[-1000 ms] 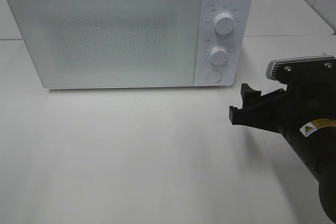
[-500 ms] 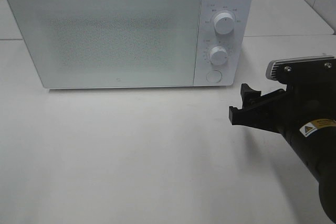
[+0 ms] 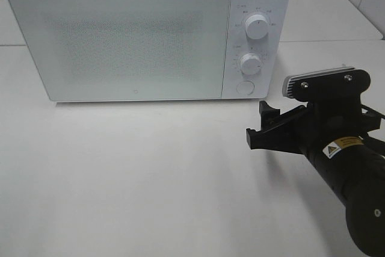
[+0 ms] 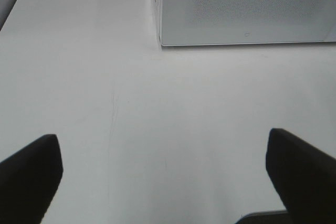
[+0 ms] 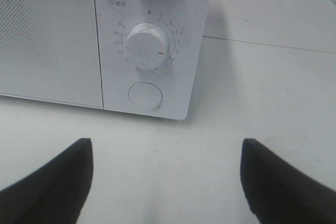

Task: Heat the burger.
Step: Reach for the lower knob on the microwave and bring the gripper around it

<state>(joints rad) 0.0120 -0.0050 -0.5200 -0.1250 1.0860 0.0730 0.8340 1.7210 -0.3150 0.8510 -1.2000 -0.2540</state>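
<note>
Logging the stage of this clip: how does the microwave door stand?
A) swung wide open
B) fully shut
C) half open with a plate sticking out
B: the microwave door lies flush beside the control panel in the high view, with no gap and nothing sticking out.

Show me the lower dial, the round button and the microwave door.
lower dial [image 5: 148, 45], right wrist view, centre of the knob.
round button [image 5: 145, 95], right wrist view, middle of its flat face.
microwave door [image 3: 120, 40], exterior high view, middle of the panel.
</note>
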